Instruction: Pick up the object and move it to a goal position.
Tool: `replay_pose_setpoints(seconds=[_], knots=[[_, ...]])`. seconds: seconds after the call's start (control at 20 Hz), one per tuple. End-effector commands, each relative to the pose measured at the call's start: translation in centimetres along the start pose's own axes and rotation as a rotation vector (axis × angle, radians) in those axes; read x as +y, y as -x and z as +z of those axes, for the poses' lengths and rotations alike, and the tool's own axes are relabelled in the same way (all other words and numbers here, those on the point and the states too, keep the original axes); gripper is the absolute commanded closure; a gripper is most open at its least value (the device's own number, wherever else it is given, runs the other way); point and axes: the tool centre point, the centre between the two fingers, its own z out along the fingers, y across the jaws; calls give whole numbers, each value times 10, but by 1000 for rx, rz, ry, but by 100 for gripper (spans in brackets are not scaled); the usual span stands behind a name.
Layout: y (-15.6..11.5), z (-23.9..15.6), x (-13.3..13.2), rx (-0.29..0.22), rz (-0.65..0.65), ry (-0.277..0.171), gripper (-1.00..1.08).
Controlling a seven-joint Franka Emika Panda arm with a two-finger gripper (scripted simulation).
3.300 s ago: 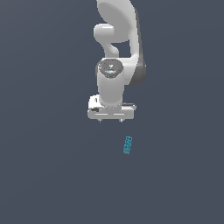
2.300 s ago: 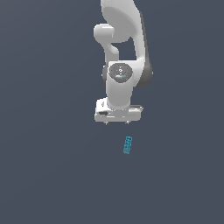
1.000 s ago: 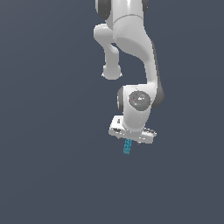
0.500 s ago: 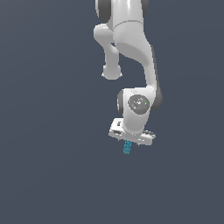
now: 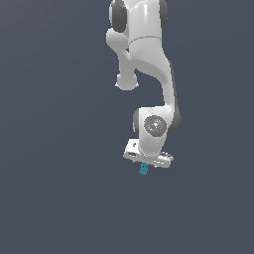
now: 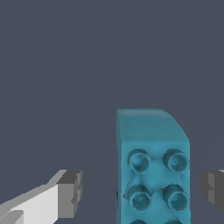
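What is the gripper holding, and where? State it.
Nothing yet. The gripper is open, fingers straddling the studded teal block with gaps on both sides.

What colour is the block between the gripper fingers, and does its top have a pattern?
The block is teal-blue, topped with round studs in rows; clearest in the wrist view.

Exterior view set far back, taking in the lower part of the arm (image 5: 149, 74), wrist view very close, facing past the claw (image 6: 140, 188), both sharing the teal block (image 5: 144, 169).

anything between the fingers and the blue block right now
Nothing visible. In the wrist view the block sits in the open gap between the two fingers, with bare floor on either side. It lies nearer one finger. The gripper is right over it.
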Motion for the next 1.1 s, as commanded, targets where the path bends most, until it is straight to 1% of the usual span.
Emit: replay_pose_setpoints(seconds=[0.0, 0.65, 1.05], knots=[[-1, 0, 0, 2, 0, -1, 108], [1, 0, -1, 1, 0, 0, 108], [18, -6, -4, 1, 0, 0, 108]])
